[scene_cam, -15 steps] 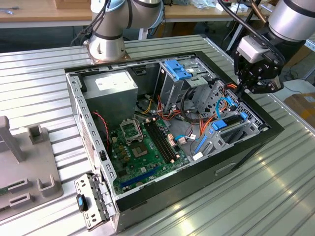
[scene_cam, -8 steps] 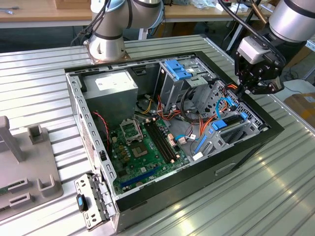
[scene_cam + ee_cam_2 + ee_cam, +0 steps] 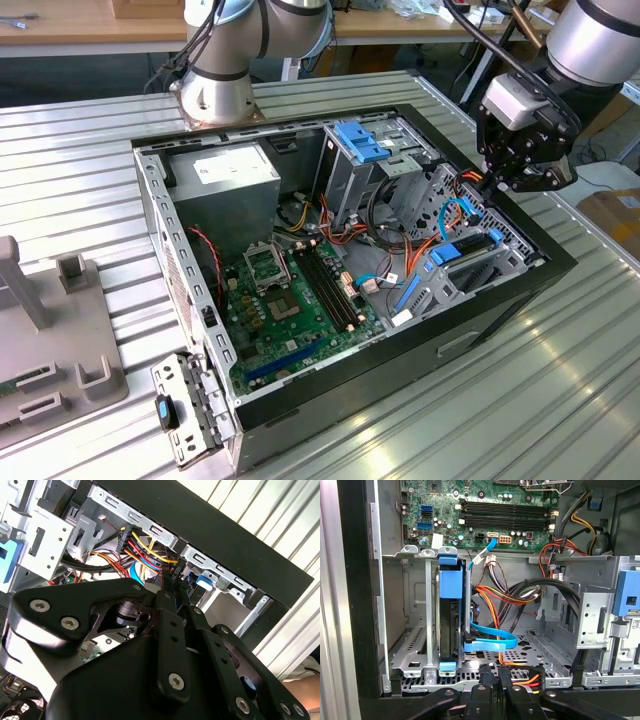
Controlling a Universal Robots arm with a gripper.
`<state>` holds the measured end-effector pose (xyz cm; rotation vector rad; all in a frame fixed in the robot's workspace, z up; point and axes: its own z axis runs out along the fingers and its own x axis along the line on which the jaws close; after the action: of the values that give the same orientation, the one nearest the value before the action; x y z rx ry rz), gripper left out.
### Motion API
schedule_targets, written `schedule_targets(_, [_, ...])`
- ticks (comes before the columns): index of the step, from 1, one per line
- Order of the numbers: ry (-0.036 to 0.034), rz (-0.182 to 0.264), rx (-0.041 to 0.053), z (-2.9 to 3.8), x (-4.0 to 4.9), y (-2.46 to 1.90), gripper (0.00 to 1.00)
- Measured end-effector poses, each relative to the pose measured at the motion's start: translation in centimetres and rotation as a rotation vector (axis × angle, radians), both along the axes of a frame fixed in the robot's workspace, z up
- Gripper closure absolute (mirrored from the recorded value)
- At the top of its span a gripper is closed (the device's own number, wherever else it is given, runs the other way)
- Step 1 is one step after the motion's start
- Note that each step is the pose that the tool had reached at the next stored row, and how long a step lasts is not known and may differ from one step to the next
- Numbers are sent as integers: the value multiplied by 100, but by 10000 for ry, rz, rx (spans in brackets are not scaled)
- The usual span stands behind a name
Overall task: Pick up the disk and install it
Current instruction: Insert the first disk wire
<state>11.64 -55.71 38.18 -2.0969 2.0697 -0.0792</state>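
Exterior view: open computer case (image 3: 560, 262) lies on its side on the ribbed metal table (image 3: 560, 400), my gripper (image 3: 517, 183) hangs just above the case's edge on the exterior view's right, over the drive bays. The disk (image 3: 462, 250) sits in the bay rack in the case's corner nearest that edge, blue carrier rails showing, just below my fingertips. Motherboard (image 3: 295, 305) fills the case floor toward the near edge, power supply (image 3: 235, 185) in the far corner, light-blue bracket (image 3: 362, 143) atop the upright cage (image 3: 350, 180) at the far side. Second wrist view: my fingers (image 3: 170, 625) are drawn close together with only a thin gap between the tips, a black cable connector gripped between them; coloured wires (image 3: 142, 550) and the case's black edge (image 3: 225, 535) beyond. First wrist view: my fingertips (image 3: 485, 690) nearly meet, holding the black cable connector, hovering over the bay floor; the disk (image 3: 448, 615) stands on edge in the metal rack (image 3: 417, 630), seated in a slot, a flat blue cable (image 3: 490, 640) plugged at its lower end, wire bundle (image 3: 515, 595) beside it.
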Motion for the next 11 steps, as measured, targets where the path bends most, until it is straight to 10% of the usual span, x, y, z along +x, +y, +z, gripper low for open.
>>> schedule_targets(11, [0, 0, 1, 0, 0, -25, 83])
